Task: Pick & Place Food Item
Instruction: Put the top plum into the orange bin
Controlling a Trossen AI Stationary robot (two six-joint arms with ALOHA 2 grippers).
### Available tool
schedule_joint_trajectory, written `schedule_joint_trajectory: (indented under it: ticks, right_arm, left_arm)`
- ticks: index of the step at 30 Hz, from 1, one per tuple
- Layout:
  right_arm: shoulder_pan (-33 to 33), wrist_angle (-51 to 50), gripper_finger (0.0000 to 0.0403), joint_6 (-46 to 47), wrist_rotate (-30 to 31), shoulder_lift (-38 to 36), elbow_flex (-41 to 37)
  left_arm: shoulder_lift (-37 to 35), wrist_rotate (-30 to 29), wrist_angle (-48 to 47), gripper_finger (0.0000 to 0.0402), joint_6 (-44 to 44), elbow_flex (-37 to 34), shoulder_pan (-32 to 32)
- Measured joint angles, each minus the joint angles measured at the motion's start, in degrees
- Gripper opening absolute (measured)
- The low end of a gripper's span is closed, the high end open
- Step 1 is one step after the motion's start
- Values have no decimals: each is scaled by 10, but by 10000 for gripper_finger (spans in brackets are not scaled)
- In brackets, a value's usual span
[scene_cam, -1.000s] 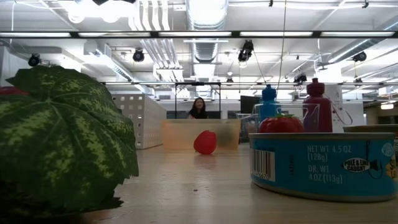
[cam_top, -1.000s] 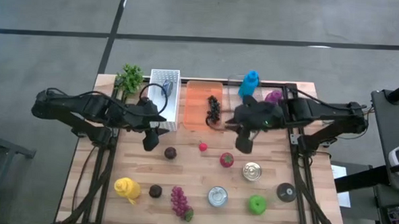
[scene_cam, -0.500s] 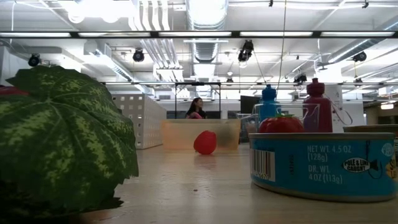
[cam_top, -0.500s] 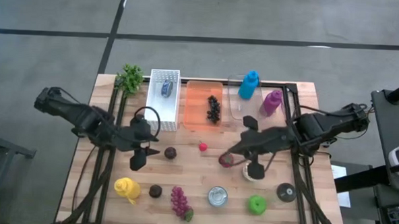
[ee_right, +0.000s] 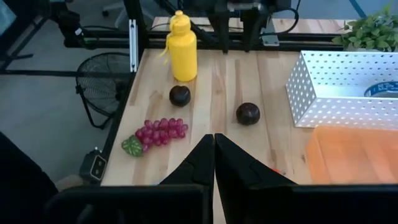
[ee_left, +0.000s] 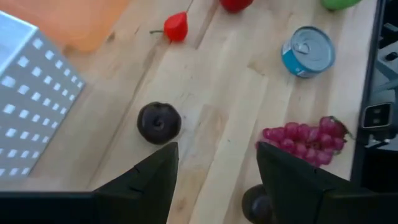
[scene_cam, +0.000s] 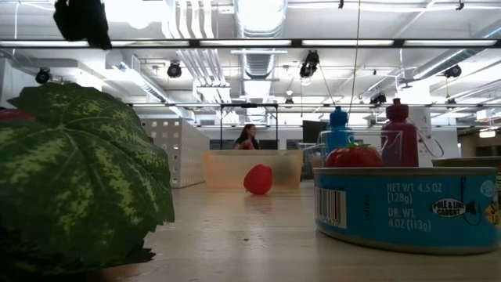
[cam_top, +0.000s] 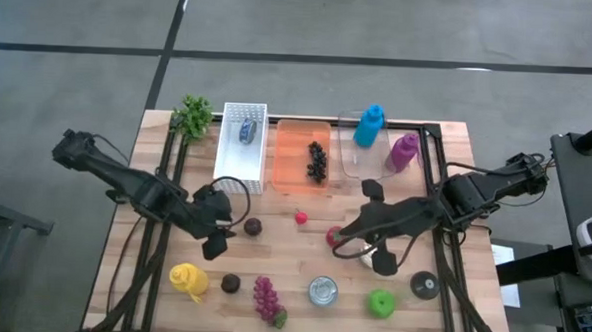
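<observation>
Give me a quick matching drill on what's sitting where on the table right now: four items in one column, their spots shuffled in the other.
Items:
1. black grapes
2. blue can
3. yellow bottle
4. green apple

Places:
A. near front edge, robot's right side
B. inside the white perforated bin
C. inside the orange tray
D. near front-left corner of the table

Pairs: 1-C, 2-B, 3-D, 4-A
</observation>
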Motion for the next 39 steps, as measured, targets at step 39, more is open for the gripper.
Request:
schedule_joint_trajectory:
  ticks: [39]
  right_arm:
    - [0,3,8,-2,-2,6,0]
  left_arm:
    - [0,10,164,191,91,-137,-2]
